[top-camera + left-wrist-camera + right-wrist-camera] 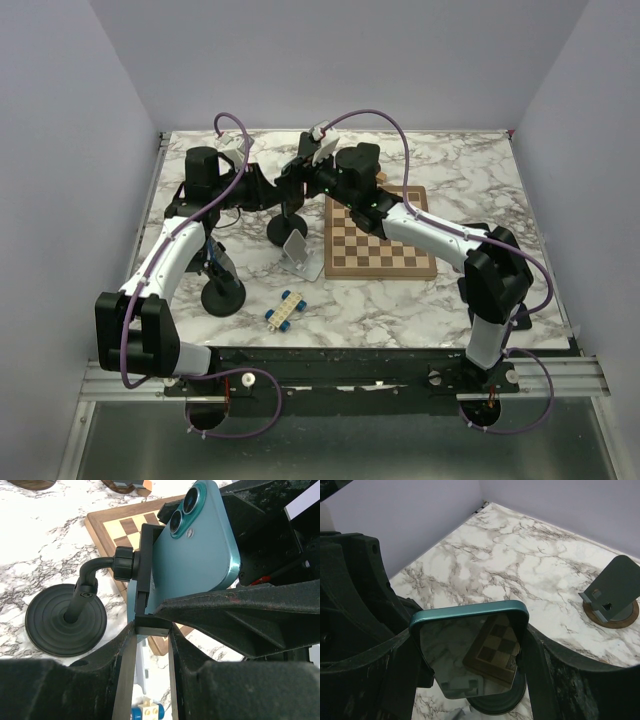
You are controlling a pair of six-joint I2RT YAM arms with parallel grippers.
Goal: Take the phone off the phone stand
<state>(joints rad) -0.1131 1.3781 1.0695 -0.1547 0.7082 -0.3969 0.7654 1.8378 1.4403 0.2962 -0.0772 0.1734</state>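
Clasping the teal phone [470,655] by both long edges, the right gripper [471,630] lay along its length, while the left gripper [152,629] clamped the cradle [145,570] of the phone stand [65,617].

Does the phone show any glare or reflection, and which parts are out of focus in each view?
Right wrist view: the phone screen mirrors the chessboard without harsh glare; the right gripper's fingers look dark and soft. Left wrist view: the phone's back is sharp, the left gripper's fingers blurred. Top view: even light, only faint shadows on the table.
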